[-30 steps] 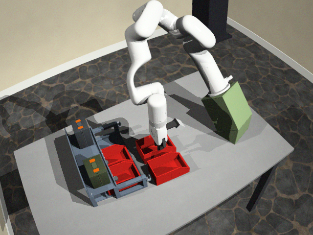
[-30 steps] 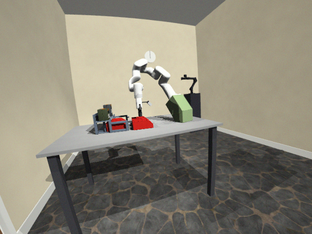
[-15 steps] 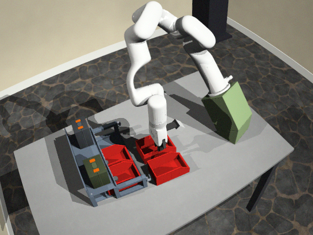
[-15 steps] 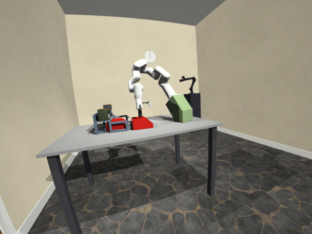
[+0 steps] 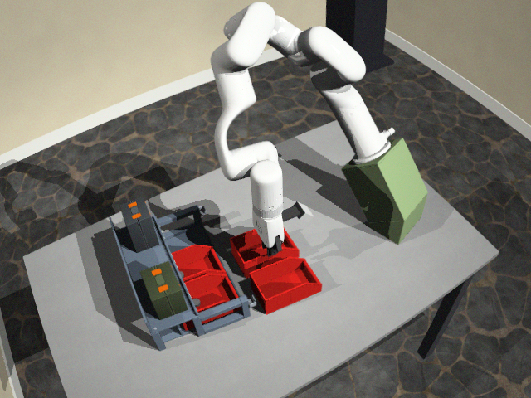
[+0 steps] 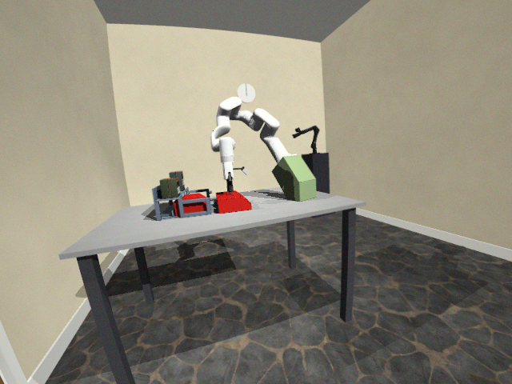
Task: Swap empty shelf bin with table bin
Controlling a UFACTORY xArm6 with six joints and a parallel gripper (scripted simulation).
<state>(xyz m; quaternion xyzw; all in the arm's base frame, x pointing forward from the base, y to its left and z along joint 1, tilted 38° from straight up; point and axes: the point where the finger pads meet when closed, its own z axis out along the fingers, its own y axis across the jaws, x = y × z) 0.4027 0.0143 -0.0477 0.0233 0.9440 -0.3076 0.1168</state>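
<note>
Top view showed us our gripper [image 5: 272,249], fingers narrow and gripping nothing, hanging over the far red bin's [image 5: 248,252] wall beside the shelf [image 5: 160,338], presumably readying a grasp.

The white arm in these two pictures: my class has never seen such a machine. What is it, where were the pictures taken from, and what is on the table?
It is a robot arm with seven joints, fixed to a green block on a grey table. At its tip is a gripper, two small fingers that pinch.

One picture looks down from above. The other is taken from across the room, at about table height.

On the table stands a grey rack with two red bins in its lower row and two dark boxes on top. Beside it, two more red bins stand on the table: a near one and a far one.

The gripper points straight down into the far bin, fingers a little apart. It holds nothing.
</note>
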